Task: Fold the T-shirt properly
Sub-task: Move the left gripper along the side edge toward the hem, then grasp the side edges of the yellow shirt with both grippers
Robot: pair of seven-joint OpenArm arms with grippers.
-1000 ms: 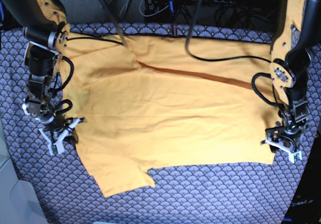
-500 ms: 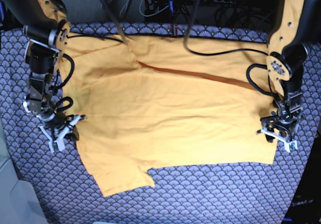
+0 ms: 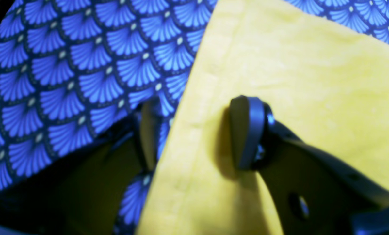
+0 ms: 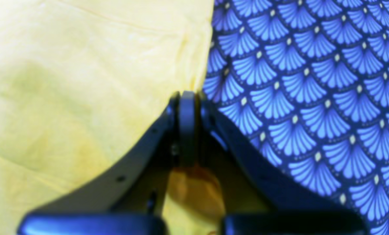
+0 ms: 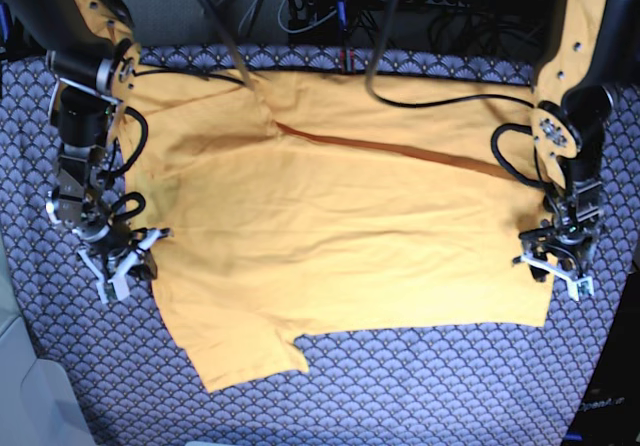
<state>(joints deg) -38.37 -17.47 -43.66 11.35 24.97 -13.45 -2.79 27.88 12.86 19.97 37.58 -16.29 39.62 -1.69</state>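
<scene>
1. The plain yellow-orange short-sleeved cotton T-shirt (image 5: 330, 236) is lying spread nearly flat across the middle of the blue-grey scallop-patterned cloth (image 5: 420, 386), with 1 sleeve poking toward the near edge in the base view and a darker crease running diagonally across its upper half.

2. I am judging it as light, soft and limp: it is going to sag and drag wherever I am not carrying it, and a shallow pinch on a single layer is likely to slip out.

3. The best places to take hold are the side edges and corners, where a hem gives thicker cloth; lifting both sides together should be keeping the fold straight.

4. My right gripper (image 4: 187, 98) is sitting at the shirt's side edge with its jaws pressed together; yellow fabric is showing between the finger bases, so I am judging that it is pinching the edge of the shirt.

5. My left gripper (image 3: 197, 133) is standing half open, straddling the hemmed edge at the opposite side: 1 finger is over the patterned cloth, the other over the shirt. It is not gripping anything yet.

6. The patterned cloth is covering the whole work surface and looking flat; it may be dragging on the shirt.

7. Behind the table, dark cables (image 5: 400, 26) are hanging, and 1 black cable (image 5: 450, 119) is trailing over the shirt's far edge.
</scene>
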